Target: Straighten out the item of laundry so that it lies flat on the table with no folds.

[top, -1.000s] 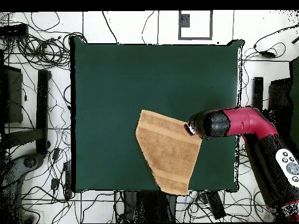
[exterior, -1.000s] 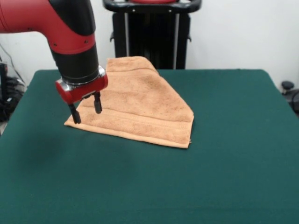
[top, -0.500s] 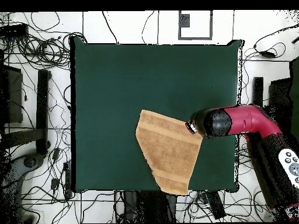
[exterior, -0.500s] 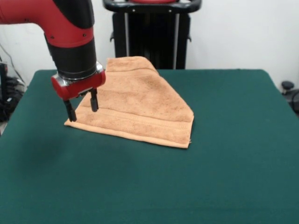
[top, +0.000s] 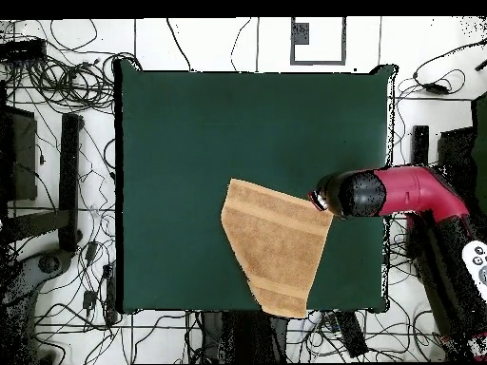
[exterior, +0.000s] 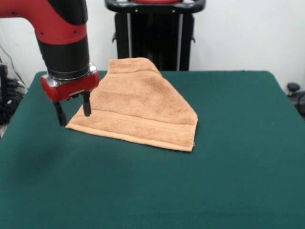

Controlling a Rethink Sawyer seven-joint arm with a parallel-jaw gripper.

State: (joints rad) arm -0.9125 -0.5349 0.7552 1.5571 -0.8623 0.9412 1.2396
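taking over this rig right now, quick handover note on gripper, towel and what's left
Gripper: open, empty, fingers pointing down at the towel's corner, one finger outside the edge and one over the cloth.
Towel: on the green table, folded over into a slanted shape, its far end reaching the table's edge by the pedestal.
Done: nothing visible; the fold is in place.
Left: grasp a corner, unfold, spread flat.

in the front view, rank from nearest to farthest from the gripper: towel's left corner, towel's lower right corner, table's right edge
1. The left corner of the towel, just below the gripper.
2. The lower right corner, across the towel.
3. The right edge of the table, far side of the picture.
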